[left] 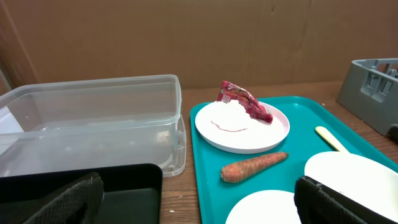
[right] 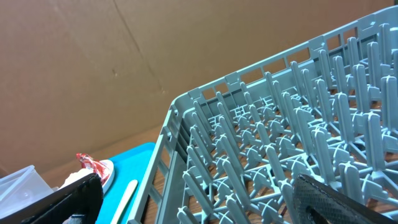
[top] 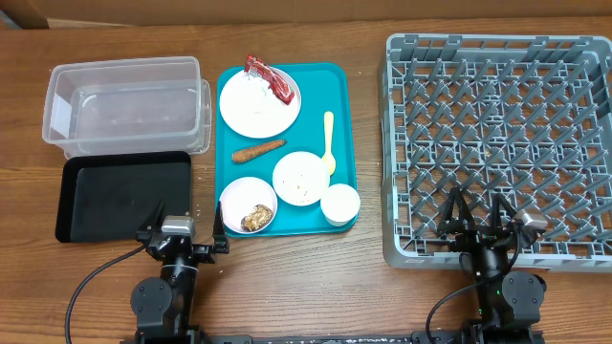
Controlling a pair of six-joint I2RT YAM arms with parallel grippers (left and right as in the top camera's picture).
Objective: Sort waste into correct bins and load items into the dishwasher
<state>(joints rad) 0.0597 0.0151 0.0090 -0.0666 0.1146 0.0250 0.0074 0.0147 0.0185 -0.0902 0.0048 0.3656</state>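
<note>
Both claws are spread wide, and nothing is held. The carrot [top: 258, 150] is found ahead of the left claw [top: 188, 231] and a little to its right, on the teal tray [top: 306, 134]. Its long axis is laid crosswise to that claw's forward line. The right claw [top: 478, 215] is kept well apart from it, at the near edge of the dish rack [top: 394, 143], so the left arm is judged the nearer.

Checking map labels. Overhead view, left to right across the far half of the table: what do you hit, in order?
clear tub → plate → yellow spoon → grey dish rack. The black tray shares the tub's span, so it is skipped.
</note>
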